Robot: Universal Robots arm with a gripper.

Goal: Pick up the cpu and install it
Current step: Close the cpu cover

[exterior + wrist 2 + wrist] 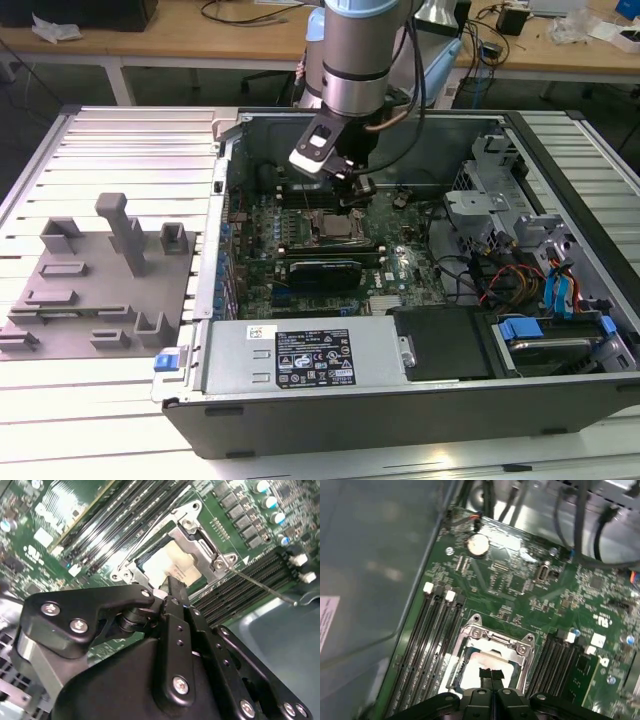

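My gripper (362, 190) hangs from the arm inside the open computer case, just above the motherboard's processor socket (335, 228). In both wrist views the cpu (160, 562) (479, 662) is a pale silvery square lying inside the socket's metal frame (496, 641). The two black fingertips (491, 673) are pressed together right over the chip's middle. I see nothing between them. Whether they touch the chip I cannot tell.
Memory slots (432, 635) flank the socket on both sides. A black card (322, 272) lies on the board in front of it. The power supply (305, 357) fills the case's front, with cables and drive bays (520, 270) on the exterior view's right. A grey fixture (95, 280) sits outside, on its left.
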